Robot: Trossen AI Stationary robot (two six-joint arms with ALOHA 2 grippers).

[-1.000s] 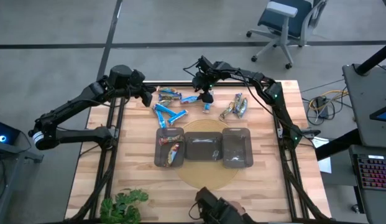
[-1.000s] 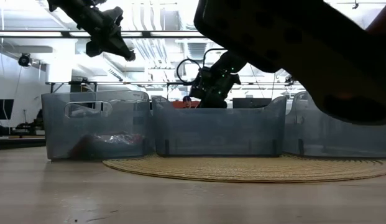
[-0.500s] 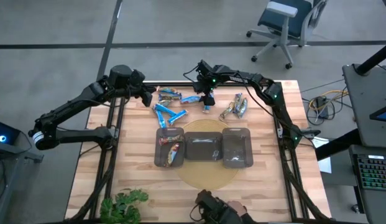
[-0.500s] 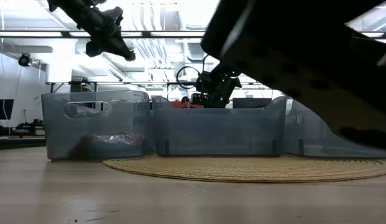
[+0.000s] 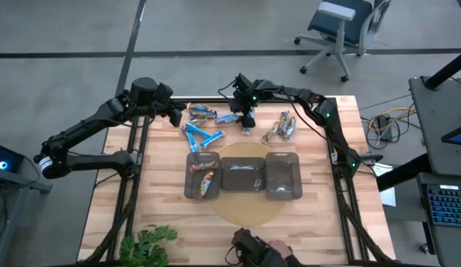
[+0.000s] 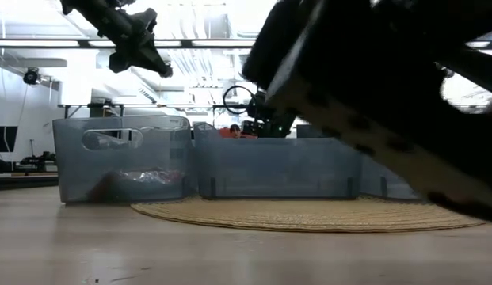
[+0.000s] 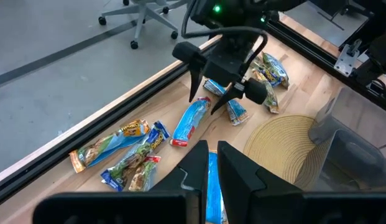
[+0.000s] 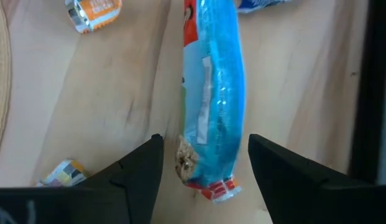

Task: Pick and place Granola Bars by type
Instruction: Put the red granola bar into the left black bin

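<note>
Granola bars lie scattered on the table's far half: blue ones [image 5: 193, 133] [image 5: 213, 137] and mixed orange and green ones [image 5: 200, 113] [image 5: 280, 126]. My right gripper [image 5: 246, 117] [image 8: 205, 142] is open and points down over one blue bar [image 8: 214, 93] [image 7: 191, 121]. Its fingers [image 8: 140, 168] stand on either side of that bar's end without touching it. The bar lies flat on the wood. My left gripper [image 5: 177, 116] [image 7: 209, 146] hovers shut above the far left bars. Three dark trays [image 5: 243, 162] sit mid-table, and the left tray holds bars [image 5: 206, 180].
A round woven mat [image 5: 249, 208] lies under the trays. A black frame rail [image 7: 137, 87] runs along the table's far edge. A plant [image 5: 145, 245] stands at the near left. A dark object [image 6: 388, 87] close to the low camera hides that view's right side.
My right gripper has sunk a little toward the blue bar, staying open. The dark object near the low camera has shifted across that view.
</note>
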